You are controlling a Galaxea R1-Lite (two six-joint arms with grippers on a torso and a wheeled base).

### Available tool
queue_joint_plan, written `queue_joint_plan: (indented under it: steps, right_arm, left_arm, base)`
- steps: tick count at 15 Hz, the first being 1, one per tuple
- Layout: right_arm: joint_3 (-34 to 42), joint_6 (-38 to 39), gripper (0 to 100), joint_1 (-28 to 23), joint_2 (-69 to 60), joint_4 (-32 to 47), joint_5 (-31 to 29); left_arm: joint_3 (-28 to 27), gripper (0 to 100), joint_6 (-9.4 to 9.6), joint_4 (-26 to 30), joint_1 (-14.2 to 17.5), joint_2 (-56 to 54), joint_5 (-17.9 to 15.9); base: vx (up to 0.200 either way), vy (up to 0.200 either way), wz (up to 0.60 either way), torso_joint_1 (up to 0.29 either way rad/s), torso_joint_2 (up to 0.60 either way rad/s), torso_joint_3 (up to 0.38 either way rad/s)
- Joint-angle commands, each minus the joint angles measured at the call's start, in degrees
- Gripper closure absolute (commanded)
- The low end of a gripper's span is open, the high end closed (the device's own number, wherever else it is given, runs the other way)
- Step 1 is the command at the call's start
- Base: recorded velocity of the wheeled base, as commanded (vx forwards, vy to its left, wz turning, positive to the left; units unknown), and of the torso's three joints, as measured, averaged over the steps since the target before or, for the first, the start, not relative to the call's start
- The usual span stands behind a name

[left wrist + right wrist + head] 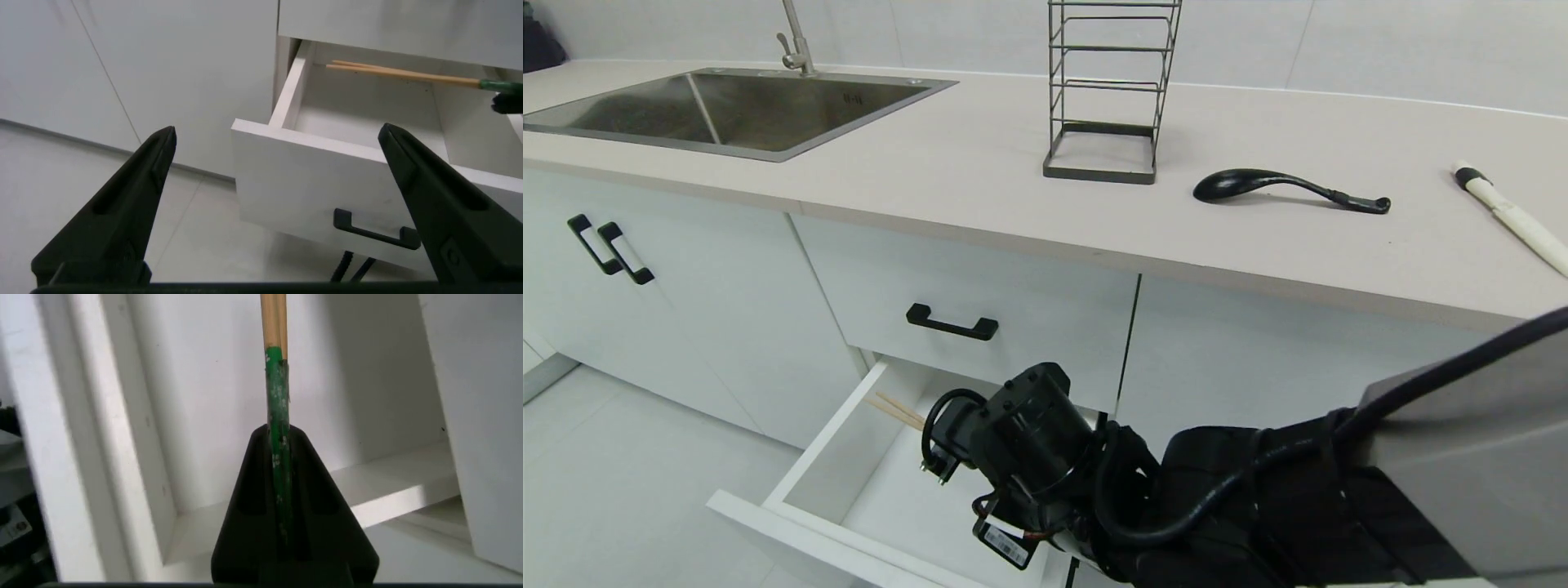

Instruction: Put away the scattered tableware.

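Closest in, the right hand (279, 445) is clamped on a pair of chopsticks (274, 327), gripping them by their green-painted ends with the bare wooden lengths sticking out ahead of it. In the head view the right arm is low at the front, reaching into the open drawer (827, 441), and the chopstick tips show inside it near the left wall. From the left wrist view they sit across the back part of the drawer, level or nearly so; whether they touch the drawer floor I cannot tell.

The left hand (278, 135) is spread wide with nothing between its fingers (122, 212). It hangs in front of the pulled-out drawer, over the pale floor, facing the drawer's front panel and its black handle (372, 233).

Up on the worktop (980, 188) a black spoon (1258, 184) lies just to the right of a tall wire rack (1107, 90), bowl toward the rack. Well apart from it, at the far right edge, lies a white-handled utensil (1511, 216). A steel sink (727, 106) with a tap (796, 41) is set into the left end. A shut drawer with a black handle (952, 322) sits directly above the open one.
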Motion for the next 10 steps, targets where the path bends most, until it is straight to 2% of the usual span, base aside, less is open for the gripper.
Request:
queue_joint_plan:
  steps: [1,6,10]
  right_arm:
    - [-2.3,0.5,100,-1.7,4.1,0.3,0.1]
    - [-3.6,0.6,100,-3.0,7.7,0.3,0.1]
    - [-8.3,1.5,100,-3.2,11.7,0.7,0.1]
  left_arm:
    - [0.0,0,-0.01,0.0,0.0,0.1,0.0]
    - [0.0,0,-0.01,0.0,0.0,0.1,0.0]
    - [0.0,0,-0.01,0.0,0.0,0.1,0.0]
  base:
    - [0.000,0.000,0.00,0.000,0.00,0.000]
    - [0.000,0.000,0.00,0.000,0.00,0.000]
    - [0.000,0.000,0.00,0.000,0.00,0.000]
